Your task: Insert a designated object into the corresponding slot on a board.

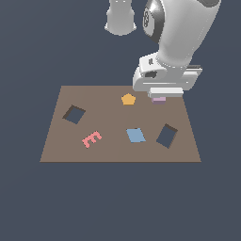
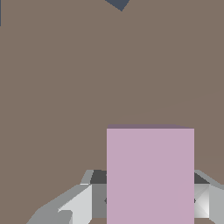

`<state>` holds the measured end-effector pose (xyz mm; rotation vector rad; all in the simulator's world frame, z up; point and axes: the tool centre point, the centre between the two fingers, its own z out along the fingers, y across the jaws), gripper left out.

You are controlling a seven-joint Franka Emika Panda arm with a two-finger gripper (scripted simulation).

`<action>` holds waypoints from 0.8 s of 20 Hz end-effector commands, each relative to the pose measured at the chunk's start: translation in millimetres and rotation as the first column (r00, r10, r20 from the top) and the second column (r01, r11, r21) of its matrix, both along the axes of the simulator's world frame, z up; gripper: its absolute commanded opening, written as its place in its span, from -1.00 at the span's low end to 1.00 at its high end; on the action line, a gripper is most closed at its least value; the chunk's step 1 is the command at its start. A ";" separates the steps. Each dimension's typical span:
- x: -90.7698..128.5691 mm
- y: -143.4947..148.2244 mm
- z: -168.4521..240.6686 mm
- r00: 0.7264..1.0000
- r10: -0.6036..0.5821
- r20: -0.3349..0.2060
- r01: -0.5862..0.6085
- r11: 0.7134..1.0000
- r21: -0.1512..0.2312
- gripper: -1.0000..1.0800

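The designated object (image 1: 159, 99), a small lilac-pink block, lies near the far edge of the brown board (image 1: 113, 151) toward the exterior view's right, mostly hidden under the hand. My gripper (image 1: 160, 94) is straight above it. In the wrist view the block (image 2: 150, 175) fills the space between my grey fingers (image 2: 81, 203), whose inner faces meet both of its sides, so my gripper (image 2: 148, 205) is shut on it. The slot (image 1: 166, 135), a tilted dark navy rectangle, sits nearer the board's front on the exterior view's right, apart from the block.
On the board there are also an orange pentagon (image 1: 128, 99), a blue flat square (image 1: 135, 135), a pink E-shaped piece (image 1: 92, 139) and a squarer dark cutout (image 1: 74, 114). A dark corner (image 2: 119, 3) shows at the wrist view's border.
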<state>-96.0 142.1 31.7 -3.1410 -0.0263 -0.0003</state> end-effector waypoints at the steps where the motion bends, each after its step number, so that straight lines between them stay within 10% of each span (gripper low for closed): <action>1: 2.7 -6.7 0.6 0.997 0.083 0.001 -0.083 0.997 0.000 -1.00; 8: 13.8 -25.2 1.5 0.945 0.328 0.001 -0.328 0.945 0.000 -1.00; 16: 32.1 -42.6 2.7 0.811 0.585 0.001 -0.585 0.811 -0.001 -1.00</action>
